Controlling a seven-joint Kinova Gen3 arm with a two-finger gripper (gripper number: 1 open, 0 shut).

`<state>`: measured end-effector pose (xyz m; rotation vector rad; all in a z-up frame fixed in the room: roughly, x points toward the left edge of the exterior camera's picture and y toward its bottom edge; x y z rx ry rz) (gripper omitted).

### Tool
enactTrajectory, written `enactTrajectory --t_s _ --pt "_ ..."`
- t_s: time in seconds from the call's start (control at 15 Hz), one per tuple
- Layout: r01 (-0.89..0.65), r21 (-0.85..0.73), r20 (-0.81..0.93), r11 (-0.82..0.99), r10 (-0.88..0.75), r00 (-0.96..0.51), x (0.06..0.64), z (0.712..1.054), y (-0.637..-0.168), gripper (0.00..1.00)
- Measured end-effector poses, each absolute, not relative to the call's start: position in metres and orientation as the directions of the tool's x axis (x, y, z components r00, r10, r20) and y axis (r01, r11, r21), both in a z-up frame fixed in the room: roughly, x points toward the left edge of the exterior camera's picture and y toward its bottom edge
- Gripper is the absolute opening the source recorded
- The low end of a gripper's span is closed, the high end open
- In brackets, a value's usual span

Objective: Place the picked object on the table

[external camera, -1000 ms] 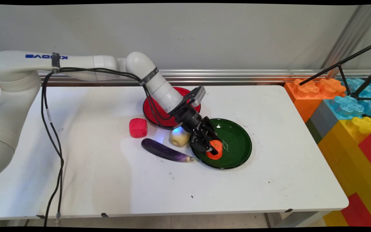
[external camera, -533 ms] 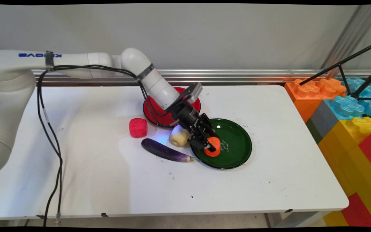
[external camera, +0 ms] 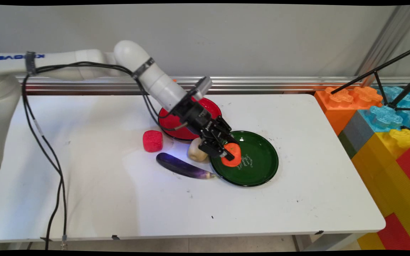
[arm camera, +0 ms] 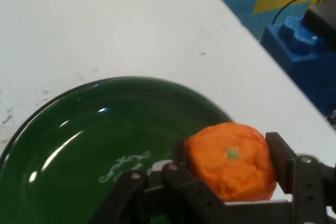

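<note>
Since 1 s ago, end effector (external camera: 225,153) has lifted the orange toy fruit (external camera: 232,155) off the green plate (external camera: 262,167), now hanging just above it. Fingers clamped on its sides. Looks light, soft, squashy; side grip across the middle suits it.

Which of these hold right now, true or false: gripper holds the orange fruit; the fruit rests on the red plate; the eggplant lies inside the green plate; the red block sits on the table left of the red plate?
1. The gripper is shut on the orange fruit. True.
2. The orange fruit rests on the red plate. False: it is held in the gripper over the green plate.
3. The purple eggplant lies inside the green plate. False: it lies on the white table, its tip near the plate's rim.
4. The red block sits on the table left of the red plate. True.
</note>
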<state>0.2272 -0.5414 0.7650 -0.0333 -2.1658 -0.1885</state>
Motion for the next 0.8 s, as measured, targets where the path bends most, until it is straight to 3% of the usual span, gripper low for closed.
enactTrajectory --t_s 0.8 --pt "0.133 0.123 0.856 0.983 -0.037 -0.515 0.318 0.801 -0.497 0.00"
